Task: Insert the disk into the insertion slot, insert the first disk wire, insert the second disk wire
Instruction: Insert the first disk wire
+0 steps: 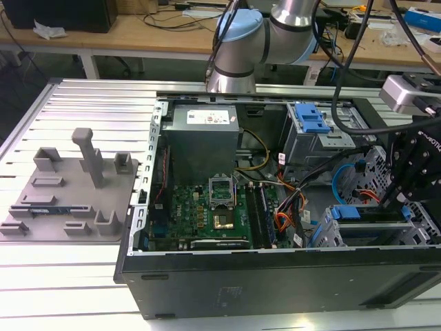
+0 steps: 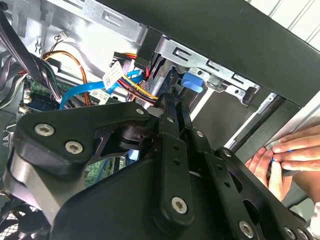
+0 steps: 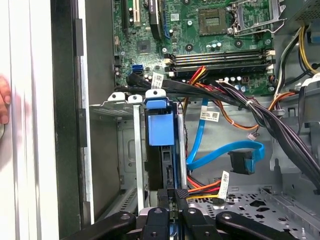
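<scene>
One pincer (image 3: 173, 194) is reaching into the open computer case (image 1: 275, 283). Its two fingers (image 3: 183, 197) are drawn close together and appear to be clasping the near end of the disk (image 3: 160, 129) by the thin blue rim passing between them.

The disk is lying straight ahead of the fingertips, not off to either side. It is standing on edge, and its long exposed edge is running away from the pincer toward the motherboard (image 3: 200, 45), ending in a blue pull tab.

The disk is sitting inside the slot (image 3: 128, 150), between the grey sheet-metal walls of the cage, at the exterior view's right end of the case. It is judged to be far in, though whether it is seating fully cannot be told.

Just beside the cage, a blue cable (image 3: 225, 150) is hanging loose, its black plug joined to nothing. Outside the case wall, a person's hand (image 2: 292, 155) is showing in the second wrist view.
</scene>
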Motion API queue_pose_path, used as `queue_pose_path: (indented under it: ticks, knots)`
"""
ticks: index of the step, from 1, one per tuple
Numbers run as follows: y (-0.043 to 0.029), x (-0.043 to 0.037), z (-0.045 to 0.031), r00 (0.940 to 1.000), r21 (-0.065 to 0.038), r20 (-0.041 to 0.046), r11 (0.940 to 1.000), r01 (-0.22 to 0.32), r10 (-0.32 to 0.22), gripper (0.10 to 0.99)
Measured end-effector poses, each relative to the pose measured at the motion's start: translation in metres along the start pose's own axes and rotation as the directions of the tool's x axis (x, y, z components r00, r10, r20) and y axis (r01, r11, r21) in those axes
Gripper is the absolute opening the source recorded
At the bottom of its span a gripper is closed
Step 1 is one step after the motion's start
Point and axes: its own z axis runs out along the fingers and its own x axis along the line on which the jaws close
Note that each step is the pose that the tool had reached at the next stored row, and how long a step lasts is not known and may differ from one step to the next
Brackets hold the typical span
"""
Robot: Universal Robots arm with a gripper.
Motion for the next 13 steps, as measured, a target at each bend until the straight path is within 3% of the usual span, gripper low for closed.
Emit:
queue_pose_path:
  ticks: [8,13]
  knots:
    - [0.0001,-0.0004,-0.0003,0.9999,0.001,-0.0007,0.9999,0.011,-0.011,0.165]
    - [0.0004,-0.0017,-0.0052,0.9999,0.001,-0.0006,0.9999,0.011,-0.011,0.165]
